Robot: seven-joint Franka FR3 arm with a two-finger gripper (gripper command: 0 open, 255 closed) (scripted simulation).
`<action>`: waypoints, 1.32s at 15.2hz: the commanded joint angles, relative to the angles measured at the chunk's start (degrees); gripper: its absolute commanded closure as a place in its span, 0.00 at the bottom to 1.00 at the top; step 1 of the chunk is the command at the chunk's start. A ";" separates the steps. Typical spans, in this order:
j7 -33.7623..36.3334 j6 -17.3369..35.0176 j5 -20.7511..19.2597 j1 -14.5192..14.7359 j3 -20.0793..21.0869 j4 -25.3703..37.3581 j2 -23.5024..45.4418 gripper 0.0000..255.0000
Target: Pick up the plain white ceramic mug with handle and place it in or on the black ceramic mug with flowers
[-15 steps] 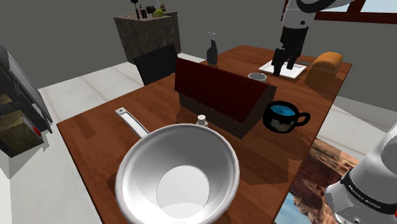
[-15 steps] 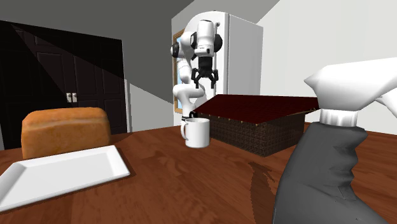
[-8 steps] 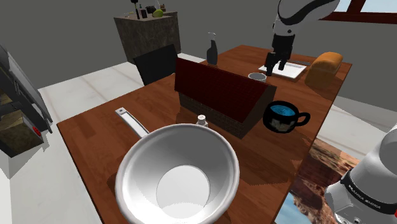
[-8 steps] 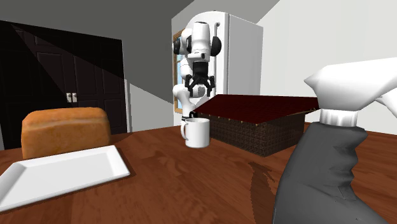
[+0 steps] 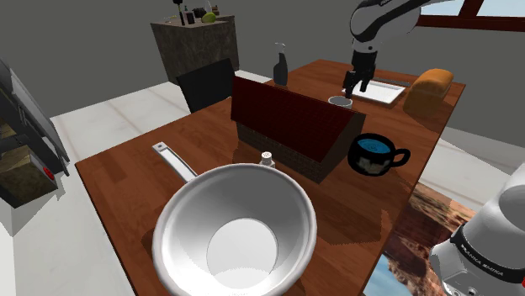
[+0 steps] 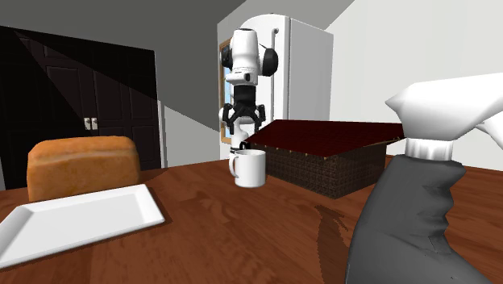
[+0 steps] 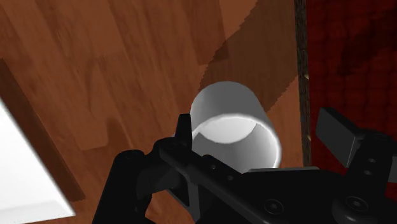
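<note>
The white mug (image 5: 339,102) stands upright on the wooden table (image 5: 143,155), just behind the dark red box (image 5: 290,122). In the second exterior view the white mug (image 6: 251,168) has its handle toward that view's left. My gripper (image 5: 353,85) hangs open just above it, also seen as the gripper (image 6: 240,131) over the mug's handle side. In the wrist view the gripper (image 7: 259,127) stands open with the mug (image 7: 232,121) below, nearer one finger (image 7: 183,126); nothing is held. The black mug (image 5: 375,155) with a blue inside sits nearer the table's edge.
A big metal pan (image 5: 231,231) fills the near table. A white plate (image 5: 383,91) and a bread loaf (image 5: 429,87) lie beyond the mug. A spray bottle (image 5: 281,66) stands at the far edge. The box (image 6: 338,153) is right beside the white mug.
The gripper has swung toward the shoulder view's left and lower, now over the white mug. Its fingers stay open. Nothing else moved.
</note>
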 commanded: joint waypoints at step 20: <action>-6.96 5.60 5.60 -3.89 -1.00 13.52 19.35 0.00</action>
